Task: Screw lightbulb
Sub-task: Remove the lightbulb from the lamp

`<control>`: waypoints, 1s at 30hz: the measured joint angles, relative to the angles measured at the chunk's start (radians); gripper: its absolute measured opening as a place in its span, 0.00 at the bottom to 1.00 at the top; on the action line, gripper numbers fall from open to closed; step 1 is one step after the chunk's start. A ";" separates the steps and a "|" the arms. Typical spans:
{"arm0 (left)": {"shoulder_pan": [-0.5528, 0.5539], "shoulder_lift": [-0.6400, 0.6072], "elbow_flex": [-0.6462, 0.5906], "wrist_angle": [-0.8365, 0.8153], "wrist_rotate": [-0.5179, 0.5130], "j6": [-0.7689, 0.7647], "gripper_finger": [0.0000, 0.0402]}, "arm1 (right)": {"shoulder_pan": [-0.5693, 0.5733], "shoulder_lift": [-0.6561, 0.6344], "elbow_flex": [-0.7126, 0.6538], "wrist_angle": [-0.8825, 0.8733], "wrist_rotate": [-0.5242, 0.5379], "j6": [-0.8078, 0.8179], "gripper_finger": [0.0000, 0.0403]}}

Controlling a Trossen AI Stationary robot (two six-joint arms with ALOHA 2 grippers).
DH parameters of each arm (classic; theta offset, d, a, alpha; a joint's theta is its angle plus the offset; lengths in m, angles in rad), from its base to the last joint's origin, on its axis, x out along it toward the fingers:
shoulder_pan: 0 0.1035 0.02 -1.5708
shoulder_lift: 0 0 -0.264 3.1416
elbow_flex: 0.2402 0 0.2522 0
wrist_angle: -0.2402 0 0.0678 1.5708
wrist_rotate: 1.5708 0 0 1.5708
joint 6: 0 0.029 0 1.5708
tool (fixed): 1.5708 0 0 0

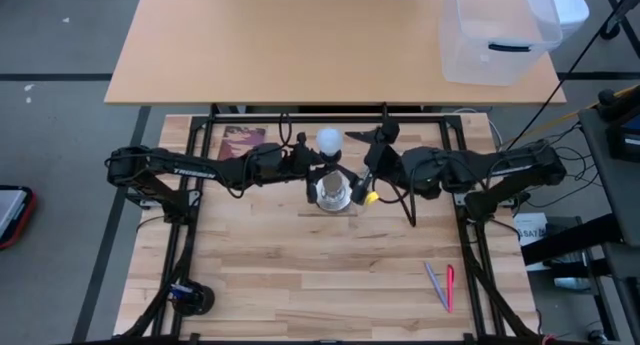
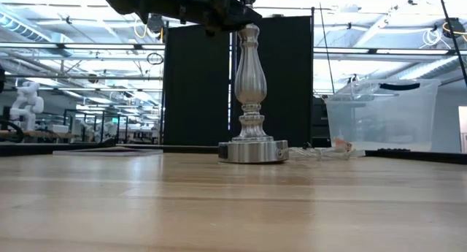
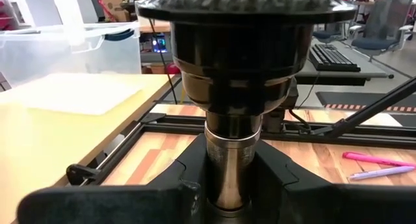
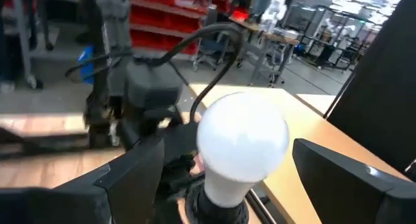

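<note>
Left gripper (image 1: 308, 175) reaches in from the left and is clamped on the neck of the silvery lamp stand (image 1: 334, 192) just under the dark socket (image 3: 237, 68); the left wrist view shows both fingers (image 3: 188, 185) pressed against the metal stem. The stand sits upright mid-table, round base on the wood, yellow cord tip beside it. The lightbulb (image 1: 329, 140) stands seated in the socket, frosted globe up, long axis vertical, in line with the stand. Right gripper (image 4: 224, 169) comes in from the right with jaws spread wide, one finger on each side of the globe (image 4: 242, 143) and a gap on both; nothing gripped. The bulb lies straight ahead between those fingers, so the right arm looks like the one to close and twist while the left braces. No readable brand on bulb or stand; white lettering on the arms is too small to read.
</note>
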 joint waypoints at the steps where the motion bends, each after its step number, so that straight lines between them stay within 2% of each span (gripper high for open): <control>1: 0.003 0.000 0.000 0.000 0.000 -0.001 0.18 | -0.009 0.000 -0.017 0.036 0.000 0.004 0.83; 9: 0.006 0.000 0.000 0.002 0.000 -0.001 0.18 | -0.062 0.002 -0.089 0.202 0.010 0.038 0.83; 26: 0.006 0.000 0.000 0.011 0.002 -0.010 0.18 | -0.109 0.084 -0.097 0.314 -0.026 0.005 0.83; 30: 0.006 0.000 0.000 0.011 0.013 -0.010 0.18 | -0.109 0.083 -0.097 0.312 -0.029 -0.030 0.79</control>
